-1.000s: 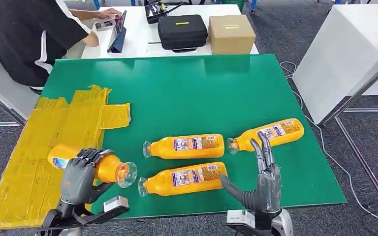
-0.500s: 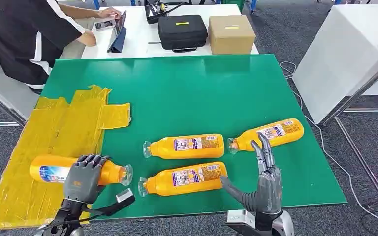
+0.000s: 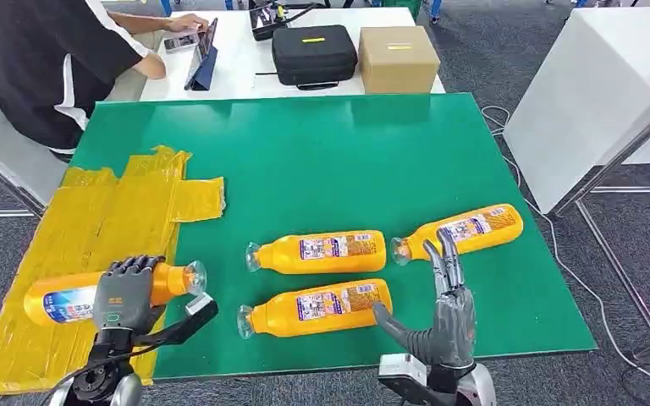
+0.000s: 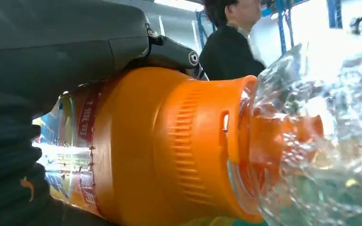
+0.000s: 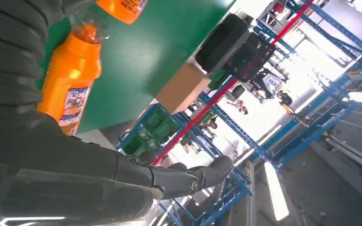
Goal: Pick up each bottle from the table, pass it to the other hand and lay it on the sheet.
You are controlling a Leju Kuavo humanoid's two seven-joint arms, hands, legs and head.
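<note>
Orange bottle in left hand overlaps yellow sheet's right edge.

orange bottles, yellow sheet, green table

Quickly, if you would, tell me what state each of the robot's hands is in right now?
Left hand: holding an orange bottle over the yellow sheet.
Right hand: open, fingers apart, holding nothing.
</note>
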